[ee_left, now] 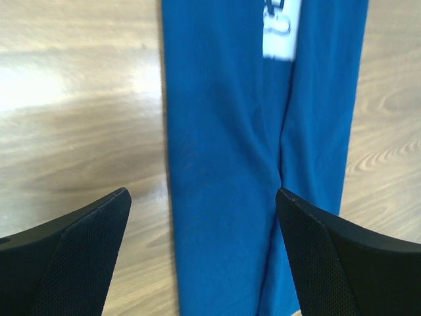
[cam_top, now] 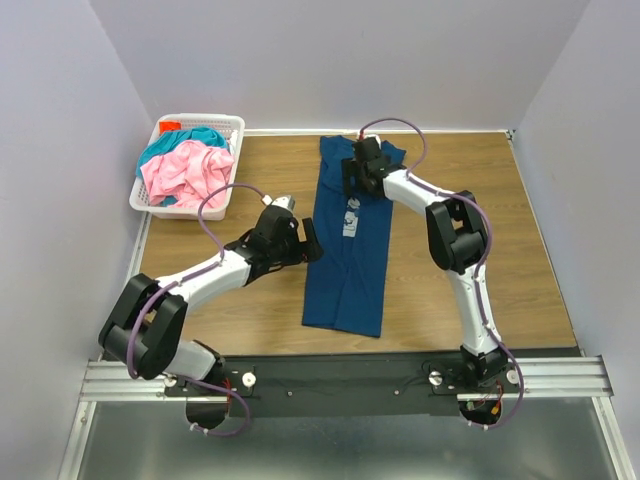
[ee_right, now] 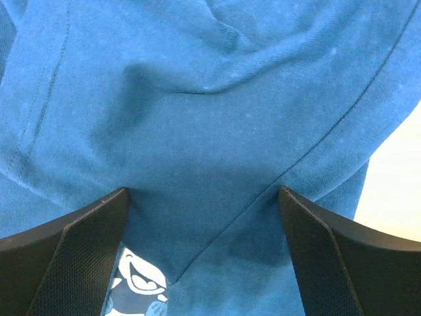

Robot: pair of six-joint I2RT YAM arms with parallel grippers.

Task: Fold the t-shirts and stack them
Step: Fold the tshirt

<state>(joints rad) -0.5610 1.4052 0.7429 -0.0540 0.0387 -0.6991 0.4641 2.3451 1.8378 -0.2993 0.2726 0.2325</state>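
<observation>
Wood table [cam_top: 480, 250]. At centre lies the blue tee [cam_top: 347, 250], folded to a long strip running 12 to 6 o'clock, print up. White basket [cam_top: 205, 118] at the 10 o'clock corner, apart from the tee.

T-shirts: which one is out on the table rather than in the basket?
The dark blue t-shirt, lying as a long strip on the table; the pink t-shirt and teal t-shirt sit crumpled in the white basket.
</observation>
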